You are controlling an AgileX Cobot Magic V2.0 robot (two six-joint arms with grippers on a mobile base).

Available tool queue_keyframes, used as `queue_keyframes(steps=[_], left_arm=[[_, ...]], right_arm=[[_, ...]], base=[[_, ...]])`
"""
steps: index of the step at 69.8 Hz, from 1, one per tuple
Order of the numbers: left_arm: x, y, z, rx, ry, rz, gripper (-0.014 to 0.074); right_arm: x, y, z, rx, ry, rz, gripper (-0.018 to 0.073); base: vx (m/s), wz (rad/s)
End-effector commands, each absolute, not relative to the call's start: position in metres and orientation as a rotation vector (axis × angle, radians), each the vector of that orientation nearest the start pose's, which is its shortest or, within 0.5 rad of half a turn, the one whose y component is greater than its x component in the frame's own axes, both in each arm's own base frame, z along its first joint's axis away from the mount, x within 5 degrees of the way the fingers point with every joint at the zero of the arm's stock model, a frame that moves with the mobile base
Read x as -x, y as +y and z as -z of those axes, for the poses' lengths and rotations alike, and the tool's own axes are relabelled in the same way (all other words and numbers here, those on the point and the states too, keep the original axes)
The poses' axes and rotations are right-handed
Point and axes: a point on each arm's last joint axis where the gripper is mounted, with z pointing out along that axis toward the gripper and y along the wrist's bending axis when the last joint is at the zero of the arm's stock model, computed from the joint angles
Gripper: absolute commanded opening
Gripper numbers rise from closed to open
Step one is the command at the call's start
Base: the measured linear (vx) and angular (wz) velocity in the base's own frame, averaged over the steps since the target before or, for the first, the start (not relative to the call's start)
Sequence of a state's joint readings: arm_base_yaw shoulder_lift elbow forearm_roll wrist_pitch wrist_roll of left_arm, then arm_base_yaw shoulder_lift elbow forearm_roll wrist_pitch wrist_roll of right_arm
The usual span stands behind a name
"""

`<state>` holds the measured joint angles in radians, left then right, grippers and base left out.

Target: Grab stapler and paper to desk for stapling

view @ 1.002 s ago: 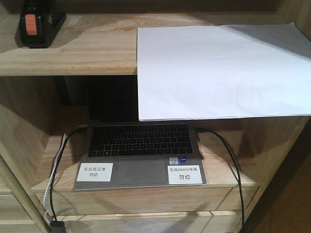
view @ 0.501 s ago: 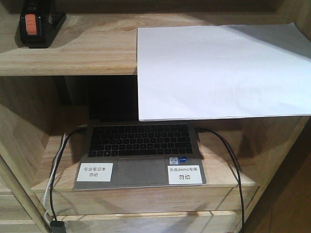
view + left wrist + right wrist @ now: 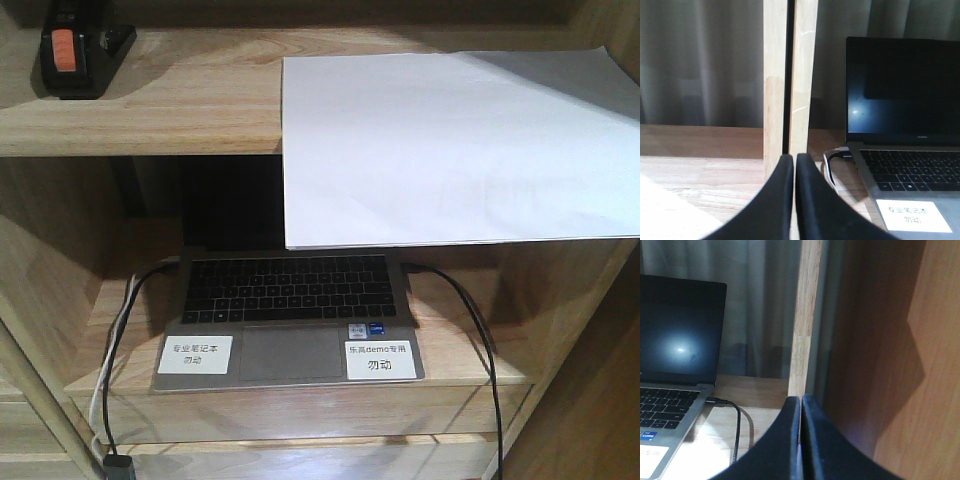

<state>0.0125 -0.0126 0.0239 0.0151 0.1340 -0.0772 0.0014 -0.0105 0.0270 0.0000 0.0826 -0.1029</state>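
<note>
A: Where's this at?

B: Pre-grab. The paper (image 3: 440,150) overhangs the front edge of the upper shelf (image 3: 180,110), right end; the stapler (image 3: 80,55) sits at its back-left corner. Both the left gripper (image 3: 794,159) and right gripper (image 3: 801,400) are pinched together, empty, seemingly at laptop (image 3: 290,300) level. Next: raise, open, reach.

Two wooden shelves, seen from the front.
On the upper shelf (image 3: 190,110) we find the stapler (image 3: 78,52) at the far left, toward the back. Well apart from it, the paper (image 3: 450,150) lies flat on the right, its near part overhanging the front edge. The lower shelf (image 3: 460,345) carries an open laptop (image 3: 290,320), with black cables (image 3: 480,330) leaving both sides and a white cable (image 3: 105,370) at the left.
</note>
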Motion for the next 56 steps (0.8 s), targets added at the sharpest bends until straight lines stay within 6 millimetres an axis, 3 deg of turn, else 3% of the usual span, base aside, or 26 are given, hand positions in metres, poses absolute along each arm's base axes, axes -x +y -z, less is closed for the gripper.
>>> queue_keyframes(steps=[1,22,32,44,56], left_arm=[[-0.056,0.001,-0.198,0.063,1.55,0.044,-0.0006],[-0.056,0.001,-0.201,0.062,1.515,0.045,-0.0006],[-0.054,0.001,-0.212,0.055,1.393,0.048,-0.0006],[-0.045,0.0,-0.242,0.04,1.105,0.054,-0.0006],[-0.028,0.0,-0.29,0.034,0.944,0.056,-0.0006]], right_arm=[[-0.056,0.0,-0.203,0.084,1.499,0.091,-0.001],[-0.056,0.0,-0.207,0.092,1.451,0.104,-0.001],[-0.054,0.0,-0.218,0.086,1.343,0.106,-0.001],[-0.047,-0.001,-0.243,0.013,1.138,0.045,-0.001],[-0.032,-0.002,-0.286,-0.001,1.004,0.037,-0.0008]], base=[[0.0,0.0],[0.0,0.0],[0.0,0.0],[0.0,0.0],[0.0,0.0]])
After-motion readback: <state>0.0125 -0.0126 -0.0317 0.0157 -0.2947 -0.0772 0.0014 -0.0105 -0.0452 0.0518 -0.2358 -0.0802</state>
